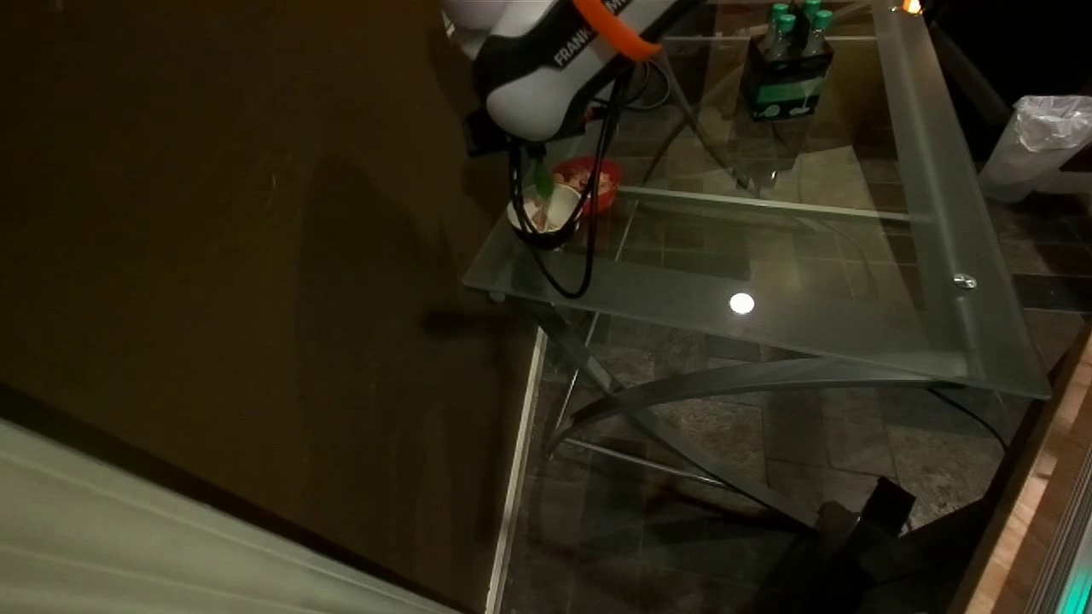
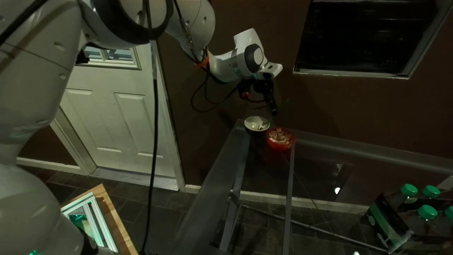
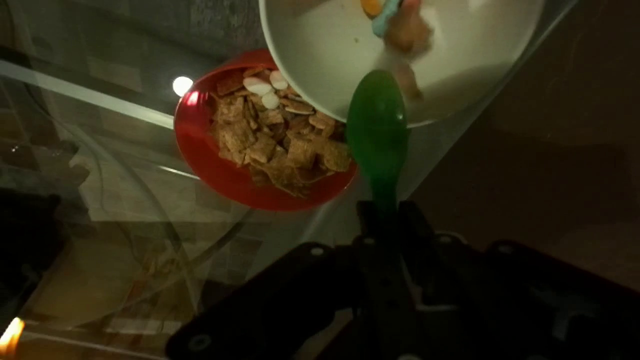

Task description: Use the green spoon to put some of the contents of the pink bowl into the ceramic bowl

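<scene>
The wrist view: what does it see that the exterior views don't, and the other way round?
Only the wrist view: an orange bit and a blue bit against the inside of the white bowl.
Only the exterior views: the white arm and green bottle caps.
Shared: the green spoon (faint in an exterior view), the white bowl, and the red bowl of brown squares.

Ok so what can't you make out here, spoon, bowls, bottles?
Green spoon, wrist view: handle mostly hidden by the gripper.
Ceramic bowl, wrist view: cut off by the top edge.
Colored pieces in it, wrist view: too blurred to identify.
Red bowl, wrist view: partly hidden behind the ceramic bowl.
Bottle carrier, in an exterior view: cut off by the right edge.
</scene>
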You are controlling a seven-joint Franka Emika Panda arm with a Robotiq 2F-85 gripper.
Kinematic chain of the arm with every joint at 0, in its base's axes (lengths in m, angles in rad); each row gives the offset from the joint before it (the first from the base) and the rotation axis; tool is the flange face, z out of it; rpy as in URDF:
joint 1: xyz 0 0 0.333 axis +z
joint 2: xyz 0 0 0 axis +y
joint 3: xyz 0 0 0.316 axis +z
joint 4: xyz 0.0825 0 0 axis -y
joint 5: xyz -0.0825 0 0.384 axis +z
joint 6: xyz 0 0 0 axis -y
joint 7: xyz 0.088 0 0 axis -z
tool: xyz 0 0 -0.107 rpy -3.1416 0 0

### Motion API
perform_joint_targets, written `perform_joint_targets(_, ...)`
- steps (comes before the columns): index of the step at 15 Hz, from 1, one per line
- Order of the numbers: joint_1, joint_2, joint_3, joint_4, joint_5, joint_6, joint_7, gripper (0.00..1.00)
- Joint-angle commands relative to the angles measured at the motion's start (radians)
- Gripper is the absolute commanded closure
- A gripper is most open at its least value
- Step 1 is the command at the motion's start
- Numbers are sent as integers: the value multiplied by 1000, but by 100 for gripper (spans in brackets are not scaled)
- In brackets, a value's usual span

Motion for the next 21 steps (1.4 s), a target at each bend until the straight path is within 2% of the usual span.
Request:
perform_joint_targets(1,73,-18,-51,-39,-154,-23,143,96)
perform_joint_targets(5,80,-28,-28,-48,-232,-59,207,96)
perform_joint_targets(8,24,-72,21,-68,-197,-49,167,96)
perform_joint_targets(11,-62,-142,85,-112,-147,3,84,96)
perform_joint_targets(15,-229,-204,209,-178,-2,122,-149,96)
perform_joint_targets(17,-317,-205,274,-194,121,166,-302,96)
perform_joint_targets(19,-396,-189,331,-185,263,158,-452,96)
perform_joint_targets(21,-439,-167,348,-168,372,136,-552,96)
